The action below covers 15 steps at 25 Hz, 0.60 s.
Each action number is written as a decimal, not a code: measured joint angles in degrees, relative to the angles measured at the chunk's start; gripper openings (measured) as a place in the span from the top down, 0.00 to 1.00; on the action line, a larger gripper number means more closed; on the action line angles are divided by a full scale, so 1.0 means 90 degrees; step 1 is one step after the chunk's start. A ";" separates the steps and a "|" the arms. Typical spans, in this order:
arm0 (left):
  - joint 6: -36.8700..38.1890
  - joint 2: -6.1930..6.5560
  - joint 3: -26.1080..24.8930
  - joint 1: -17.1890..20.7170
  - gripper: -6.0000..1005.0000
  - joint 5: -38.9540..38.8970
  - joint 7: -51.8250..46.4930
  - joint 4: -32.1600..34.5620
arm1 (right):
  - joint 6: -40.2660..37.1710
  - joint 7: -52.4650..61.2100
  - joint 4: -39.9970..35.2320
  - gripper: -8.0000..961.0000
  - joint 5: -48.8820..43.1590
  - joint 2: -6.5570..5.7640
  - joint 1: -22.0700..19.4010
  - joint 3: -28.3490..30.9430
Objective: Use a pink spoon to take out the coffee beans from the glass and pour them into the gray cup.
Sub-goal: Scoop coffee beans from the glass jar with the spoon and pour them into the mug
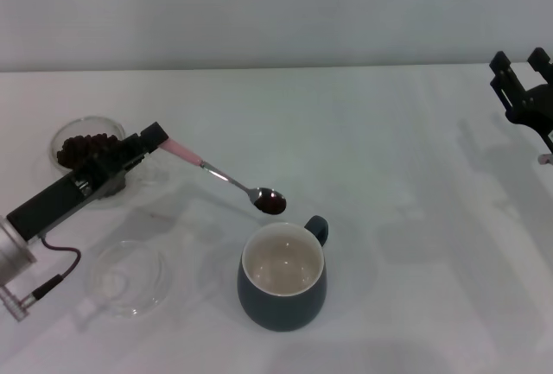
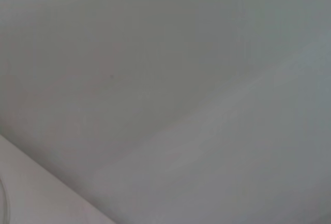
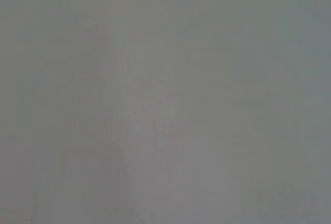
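My left gripper [image 1: 154, 138] pinches the pale handle end of the pink spoon [image 1: 226, 180]. The spoon slopes down and away from the fingers, and its metal bowl carries a small load of coffee beans [image 1: 271, 203].

The spoon bowl hangs just beyond the far rim of the gray cup [image 1: 282, 275], near its loop handle, not yet over the opening. If I tip now, I judge the beans drop onto the white table [image 1: 406, 175] or bounce off the rim. The hold is at the very end of the handle, so a jerk could swing the bowl and shed beans.

Gray cup: cream inside, looks empty. Behind the gripper, at the handle end, the glass [image 1: 86, 145] holds a heap of dark beans, partly hidden by the arm. Beside the cup, under the arm, sits a flat clear glass dish [image 1: 130, 277], nothing in it that I can see.

Right gripper [image 1: 525, 85] is parked far off past the spoon tip side; its fingers are part open. The wrist views show nothing usable.
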 joint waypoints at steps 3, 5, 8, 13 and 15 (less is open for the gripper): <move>0.0032 0.0066 0.0002 0.0017 0.83 0.0193 0.0001 0.0087 | 0.0019 0.0000 -0.0013 0.36 0.0014 0.0000 0.0092 0.0001; 0.0035 0.0089 0.0002 0.0026 0.83 0.0275 0.0001 0.0148 | 0.0035 0.0000 -0.0016 0.36 0.0019 0.0000 0.0113 0.0000; 0.0036 0.0119 0.0004 0.0053 0.82 0.0531 0.0004 0.0375 | 0.0073 0.0000 -0.0032 0.36 0.0029 0.0000 0.0167 0.0001; 0.0036 0.0178 -0.0028 0.0073 0.82 0.1037 0.0046 0.0842 | 0.0080 0.0000 -0.0071 0.36 0.0032 0.0000 0.0215 0.0000; 0.0026 0.0237 -0.0031 0.0049 0.82 0.1197 0.0079 0.0970 | 0.0083 0.0000 -0.0073 0.36 0.0037 0.0000 0.0227 0.0001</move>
